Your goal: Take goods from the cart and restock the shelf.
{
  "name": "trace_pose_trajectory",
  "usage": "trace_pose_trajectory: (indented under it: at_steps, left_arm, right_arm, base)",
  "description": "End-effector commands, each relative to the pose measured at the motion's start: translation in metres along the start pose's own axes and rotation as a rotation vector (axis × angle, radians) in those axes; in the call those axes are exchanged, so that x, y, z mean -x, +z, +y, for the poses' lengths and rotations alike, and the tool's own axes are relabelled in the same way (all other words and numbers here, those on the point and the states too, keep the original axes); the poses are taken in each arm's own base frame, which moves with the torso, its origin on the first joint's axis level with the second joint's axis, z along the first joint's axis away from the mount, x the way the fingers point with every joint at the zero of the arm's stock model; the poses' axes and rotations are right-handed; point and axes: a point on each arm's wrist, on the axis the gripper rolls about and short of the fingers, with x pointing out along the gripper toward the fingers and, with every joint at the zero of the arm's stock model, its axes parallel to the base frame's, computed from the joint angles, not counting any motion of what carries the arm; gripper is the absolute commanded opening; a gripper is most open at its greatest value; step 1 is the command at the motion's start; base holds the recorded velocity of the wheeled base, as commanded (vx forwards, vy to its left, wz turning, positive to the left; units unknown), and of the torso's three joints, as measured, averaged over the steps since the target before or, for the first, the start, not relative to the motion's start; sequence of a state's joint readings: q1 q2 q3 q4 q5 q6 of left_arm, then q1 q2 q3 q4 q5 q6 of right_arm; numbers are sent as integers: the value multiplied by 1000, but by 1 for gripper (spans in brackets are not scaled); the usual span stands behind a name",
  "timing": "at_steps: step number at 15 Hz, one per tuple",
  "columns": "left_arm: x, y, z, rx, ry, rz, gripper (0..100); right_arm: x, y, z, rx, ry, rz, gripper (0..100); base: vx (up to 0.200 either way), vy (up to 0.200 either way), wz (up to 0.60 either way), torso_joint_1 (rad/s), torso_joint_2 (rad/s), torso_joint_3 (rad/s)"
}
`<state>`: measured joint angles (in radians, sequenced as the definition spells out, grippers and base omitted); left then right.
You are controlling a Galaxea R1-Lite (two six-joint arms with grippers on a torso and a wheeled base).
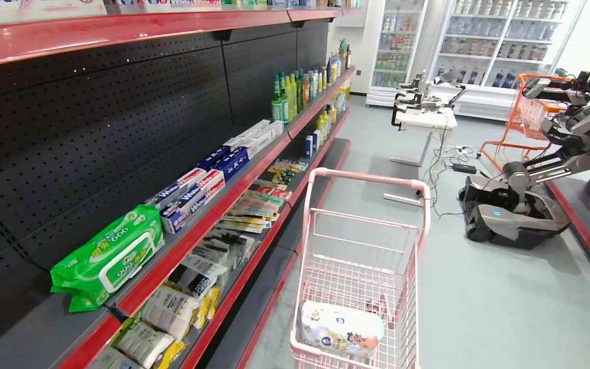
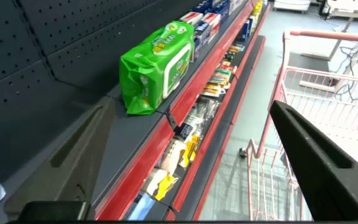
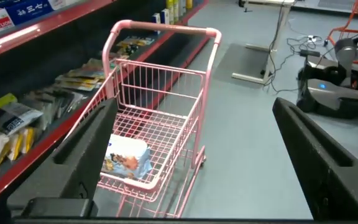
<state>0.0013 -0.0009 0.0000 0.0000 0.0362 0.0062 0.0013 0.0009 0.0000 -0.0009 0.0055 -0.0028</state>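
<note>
A pink wire cart [image 1: 361, 241] stands in the aisle beside the shelf. In its basket lies one pale printed soft pack [image 1: 341, 328], also seen from the right wrist [image 3: 126, 158]. A green soft pack [image 1: 110, 253] stands on the grey middle shelf [image 1: 28, 328], with bare shelf on its near side. My left gripper [image 2: 191, 168] is open and empty, hovering near the shelf edge, short of the green pack [image 2: 157, 65]. My right gripper [image 3: 204, 162] is open and empty above the floor, just beside the cart [image 3: 160, 106].
Boxed toothpaste [image 1: 195, 195] and bottles [image 1: 295, 95] fill the shelf farther along. Packets crowd the lower shelf [image 1: 172, 307]. Another robot [image 1: 520, 205], an orange cart [image 1: 528, 110], a white table [image 1: 423, 120] and floor cables [image 1: 454, 159] stand beyond. Open floor lies right of the pink cart.
</note>
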Motion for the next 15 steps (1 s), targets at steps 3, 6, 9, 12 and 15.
trace_pose_trajectory:
  at_steps: [3,6,9,12,15]
  left_arm:
    - [0,0,0,0,1,1,100]
    - [0,0,0,0,1,1,100]
    - [0,0,0,0,1,1,100]
    - [0,0,0,0,1,1,100]
    - [0,0,0,0,1,1,100]
  right_arm:
    - [0,1,0,0,1,-2,100]
    - [0,0,0,0,1,0,100]
    - [0,0,0,0,1,-2,100]
    - [0,0,0,0,1,-2,100]
    - [0,0,0,-1,1,0,100]
  base:
    - [0,0,0,-41,99,47]
    - [0,0,0,-67,146,76]
    - [0,0,0,-69,152,80]
    - [0,0,0,-71,150,82]
    - [0,0,0,-74,167,90]
